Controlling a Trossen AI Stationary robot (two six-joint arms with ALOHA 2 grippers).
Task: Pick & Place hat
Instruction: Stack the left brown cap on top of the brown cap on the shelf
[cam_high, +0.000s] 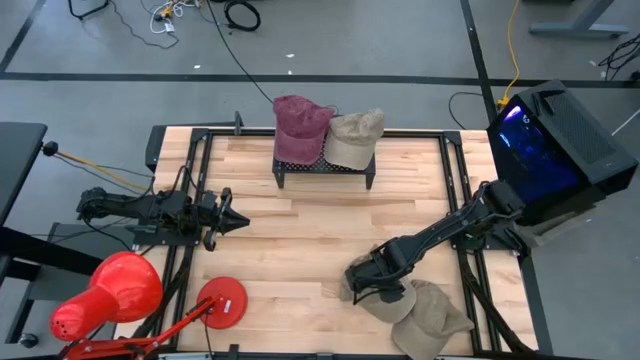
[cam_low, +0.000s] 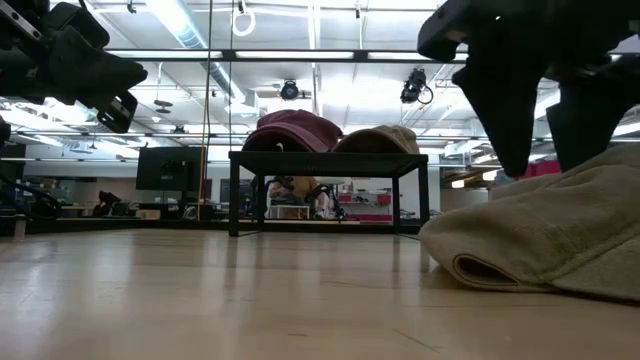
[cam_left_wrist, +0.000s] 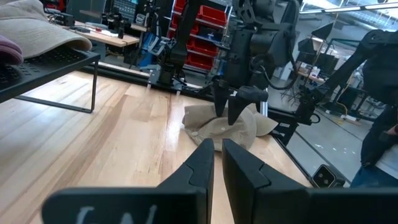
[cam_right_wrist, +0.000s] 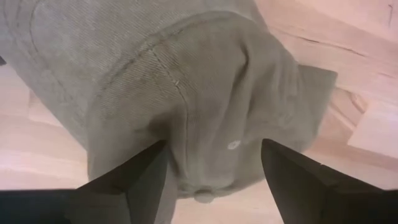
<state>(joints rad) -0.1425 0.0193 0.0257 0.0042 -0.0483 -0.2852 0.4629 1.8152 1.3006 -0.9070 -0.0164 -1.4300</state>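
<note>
Khaki cloth fills our right wrist view: the tan cap (cam_right_wrist: 186, 87) lies on the wooden table (cam_high: 300, 240) near its front edge, right of centre, with our right gripper (cam_high: 368, 283) poised just over its crown, fingers spread wide to either side of a raised fold and not yet closed on anything. From table height we see those two dark fingers (cam_low: 505, 110) hanging above the cloth, and whether the tips already touch it we cannot tell. To do this step well, we judge we should sink the fingers a little deeper so they straddle a good fold of the crown instead of the flat brim, then pinch firmly, since soft cloth slips easily from a shallow hold, and lift straight up. Farther off, at the left edge of the table, our left gripper (cam_high: 232, 222) waits with its fingers nearly together, holding nothing. Beyond, at the back of the table, the black rack (cam_high: 325, 168) already carries a maroon cap (cam_high: 299, 126) and a beige cap (cam_high: 355, 135) side by side, touching.
</note>
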